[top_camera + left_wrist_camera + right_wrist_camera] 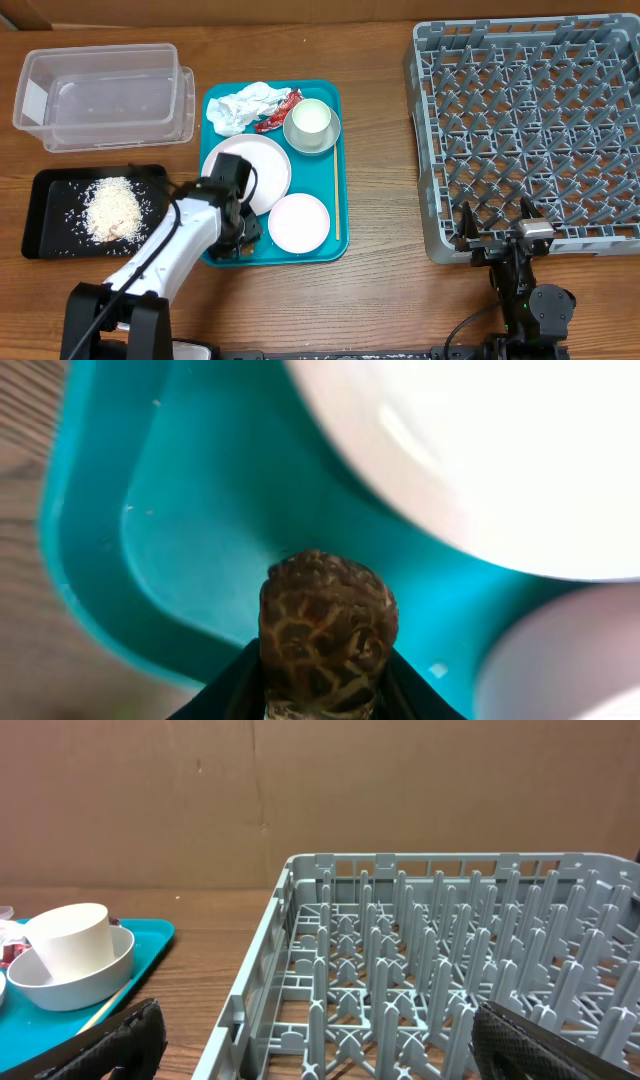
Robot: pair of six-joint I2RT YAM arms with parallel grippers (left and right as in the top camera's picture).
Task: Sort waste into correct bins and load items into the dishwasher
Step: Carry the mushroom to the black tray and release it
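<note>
Plainly early on: a heap of rice (112, 208) lies in the black tray (50, 232), but the clear tub (105, 95) looks empty and the dish rack (530, 130) holds nothing. The napkin (243, 106) and red wrapper (278, 112) lie on the teal tray (315, 172), along with the large plate (262, 160), small plate (298, 222), the bowl (325, 140) with the cup (310, 118) in it, and the wooden stick (336, 195). The left fingers (232, 695) sit low over the tray's near left corner, pressed against both sides of a brown food bit (325, 625) and apparently gripping it. The right fingers (130, 1040) are spread wide and empty beside the rack's near edge, above the bench (400, 300)
</note>
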